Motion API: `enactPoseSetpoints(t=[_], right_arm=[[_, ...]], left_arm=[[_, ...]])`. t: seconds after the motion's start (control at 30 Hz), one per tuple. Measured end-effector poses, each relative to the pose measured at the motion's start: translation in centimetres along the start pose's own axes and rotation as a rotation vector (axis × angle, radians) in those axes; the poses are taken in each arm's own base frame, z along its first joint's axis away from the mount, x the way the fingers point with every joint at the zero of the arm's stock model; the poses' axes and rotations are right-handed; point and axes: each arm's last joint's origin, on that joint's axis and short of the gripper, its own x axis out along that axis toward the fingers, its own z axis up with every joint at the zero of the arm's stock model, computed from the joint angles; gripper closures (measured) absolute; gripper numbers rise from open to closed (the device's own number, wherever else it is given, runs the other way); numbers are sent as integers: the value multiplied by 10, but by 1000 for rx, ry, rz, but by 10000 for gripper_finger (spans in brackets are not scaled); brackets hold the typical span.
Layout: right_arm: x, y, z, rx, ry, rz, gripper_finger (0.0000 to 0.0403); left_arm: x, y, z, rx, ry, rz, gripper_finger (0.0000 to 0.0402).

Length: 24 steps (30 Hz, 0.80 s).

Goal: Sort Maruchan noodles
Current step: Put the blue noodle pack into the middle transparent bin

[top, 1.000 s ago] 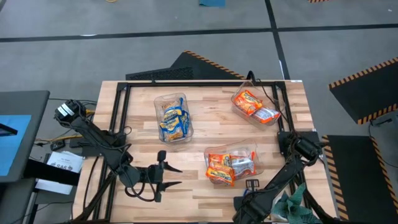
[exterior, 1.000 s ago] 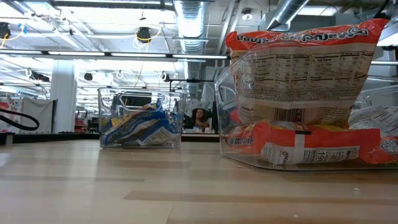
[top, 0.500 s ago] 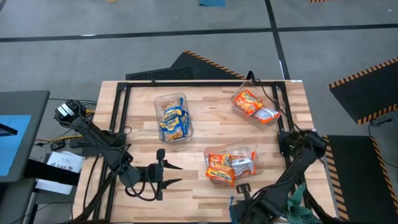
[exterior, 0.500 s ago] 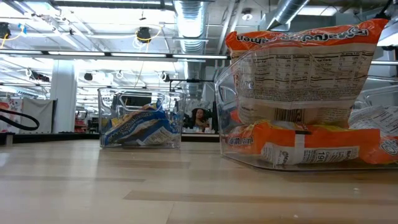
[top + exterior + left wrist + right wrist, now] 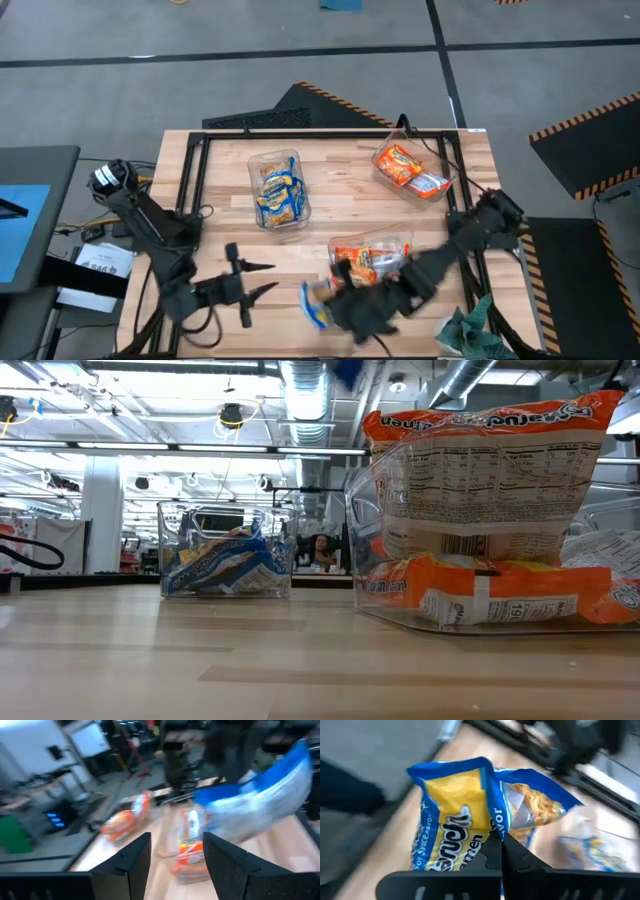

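My right gripper hovers over the near middle of the table, shut on a yellow-and-blue noodle packet, which fills the right wrist view. My left gripper is open just left of it, fingers pointing toward the packet; its wrist view shows the packet ahead of the fingers. One clear bin holds yellow-blue packets. Two other bins hold orange packets. My right gripper pinches the packet between its two fingers at a creased blue edge. The fingers come at it slanting down from the table's right. The packet is lifted clear of the table and sticks out beyond the fingertips toward my left gripper.
A green cloth lies at the near right corner. A dark frame runs along the left, far and right edges of the table. Bare wood lies between the bins and in front of my left gripper. In the low view the near orange bin looms large.
My right arm has swung from the near right corner toward the table's left along the near edge, and the yellow-blue packet now shows in its fingers, carried clear of the table. My left gripper has shifted slightly up and left.
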Motion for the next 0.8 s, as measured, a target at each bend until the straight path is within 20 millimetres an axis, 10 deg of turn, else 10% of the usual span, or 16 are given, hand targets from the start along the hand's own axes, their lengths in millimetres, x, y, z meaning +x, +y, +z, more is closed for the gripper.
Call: enactPoseSetpoints(t=[0.5, 0.8], right_arm=[[57, -207, -44, 343, -7, -386, 395], [76, -274, -87, 613, -258, -489, 395]], left_arm=[[-48, -8, 3, 16, -26, 9, 233], [-48, -9, 3, 24, -26, 5, 233]])
